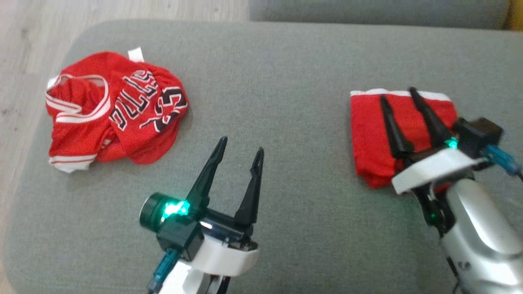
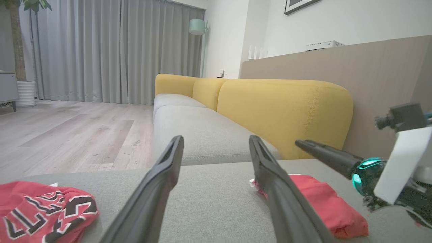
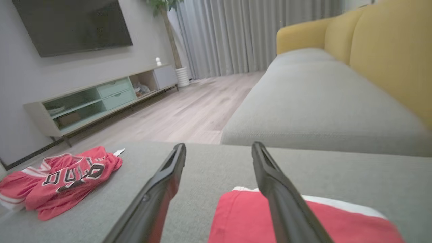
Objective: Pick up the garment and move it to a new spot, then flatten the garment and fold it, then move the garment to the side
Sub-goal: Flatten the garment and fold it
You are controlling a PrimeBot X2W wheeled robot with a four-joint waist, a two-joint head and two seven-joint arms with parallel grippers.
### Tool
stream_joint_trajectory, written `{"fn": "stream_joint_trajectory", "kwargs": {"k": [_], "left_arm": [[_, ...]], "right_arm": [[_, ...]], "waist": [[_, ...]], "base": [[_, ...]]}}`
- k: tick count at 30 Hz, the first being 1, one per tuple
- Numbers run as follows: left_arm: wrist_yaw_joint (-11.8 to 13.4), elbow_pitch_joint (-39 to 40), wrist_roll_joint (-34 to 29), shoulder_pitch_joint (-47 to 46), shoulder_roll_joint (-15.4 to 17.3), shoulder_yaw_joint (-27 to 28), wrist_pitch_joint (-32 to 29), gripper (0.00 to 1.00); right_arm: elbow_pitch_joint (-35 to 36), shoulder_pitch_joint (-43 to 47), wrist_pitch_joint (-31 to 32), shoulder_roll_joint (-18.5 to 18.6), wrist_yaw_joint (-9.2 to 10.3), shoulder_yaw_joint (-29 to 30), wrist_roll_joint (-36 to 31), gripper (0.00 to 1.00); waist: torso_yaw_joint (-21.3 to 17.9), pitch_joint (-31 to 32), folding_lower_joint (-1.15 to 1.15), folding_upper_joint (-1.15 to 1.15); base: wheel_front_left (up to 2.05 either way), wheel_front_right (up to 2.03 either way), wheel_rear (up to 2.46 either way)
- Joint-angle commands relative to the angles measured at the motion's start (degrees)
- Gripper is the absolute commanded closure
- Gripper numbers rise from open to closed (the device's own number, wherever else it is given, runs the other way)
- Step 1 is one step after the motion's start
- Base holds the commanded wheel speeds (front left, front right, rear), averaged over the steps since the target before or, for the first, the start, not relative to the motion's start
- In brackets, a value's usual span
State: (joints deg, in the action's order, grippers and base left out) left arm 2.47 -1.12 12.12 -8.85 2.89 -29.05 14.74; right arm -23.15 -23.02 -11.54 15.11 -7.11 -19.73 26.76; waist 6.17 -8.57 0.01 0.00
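A folded red garment [image 1: 369,134] with a white edge lies at the right of the grey cushion [image 1: 286,81]. My right gripper [image 1: 397,94] stands open above it, fingers spread over the cloth and gripping nothing. In the right wrist view the folded garment [image 3: 243,219] lies under the open right gripper [image 3: 218,145]. A crumpled red jersey [image 1: 118,108] with black and white lettering lies at the cushion's left. My left gripper [image 1: 241,144] is open over bare cushion in the middle, apart from both cloths. The left wrist view shows the left gripper [image 2: 215,138], the folded garment [image 2: 324,202] and the jersey [image 2: 44,209].
The grey cushion's left edge drops to a wooden floor [image 1: 24,49]. Beyond the cushion runs a sofa with a yellow backrest [image 2: 283,111]. A low TV cabinet [image 3: 101,101] and grey curtains [image 2: 118,50] stand farther off.
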Motion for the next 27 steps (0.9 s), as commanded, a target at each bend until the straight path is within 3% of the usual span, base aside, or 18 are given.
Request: {"fn": "stream_joint_trajectory", "kwargs": {"k": [1, 5, 10, 15, 27], "left_arm": [[0.33, 1.49, 0.03, 0.13, -0.01, 2.43, 0.26, 0.0], [1.75, 0.52, 0.57, 3.17, -0.01, 5.21, 0.26, 0.0], [3.5, -1.87, 0.47, 7.49, -0.02, 9.24, 0.26, 0.0], [4.51, -4.18, -0.24, 10.56, -0.02, 12.73, 0.26, 0.0], [3.83, -6.61, -0.86, 13.21, -0.02, 15.48, 0.26, 0.0]], "right_arm": [[1.52, 1.04, -1.17, 0.69, -0.37, -0.26, -0.57, 0.0], [3.72, 6.69, -3.35, 1.46, -0.37, 1.99, -2.63, 0.0], [12.37, 17.63, -3.43, -1.81, -0.37, 10.68, -5.89, 0.0], [14.97, 25.92, -3.44, -4.32, -0.37, 14.44, -10.32, 0.0], [14.46, 29.97, -3.45, -6.92, -0.37, 16.18, -15.5, 0.0]], "waist": [[-0.58, 1.85, -0.01, 0.0], [-1.8, 6.19, -0.01, 0.0], [-2.88, 10.51, -0.01, 0.0], [-3.63, 12.75, -0.01, 0.0], [-4.57, 14.12, -0.01, 0.0]], "base": [[0.0, 0.0, 0.0], [0.0, 0.0, 0.0], [0.0, 0.0, 0.0], [0.0, 0.0, 0.0], [0.0, 0.0, 0.0]]}}
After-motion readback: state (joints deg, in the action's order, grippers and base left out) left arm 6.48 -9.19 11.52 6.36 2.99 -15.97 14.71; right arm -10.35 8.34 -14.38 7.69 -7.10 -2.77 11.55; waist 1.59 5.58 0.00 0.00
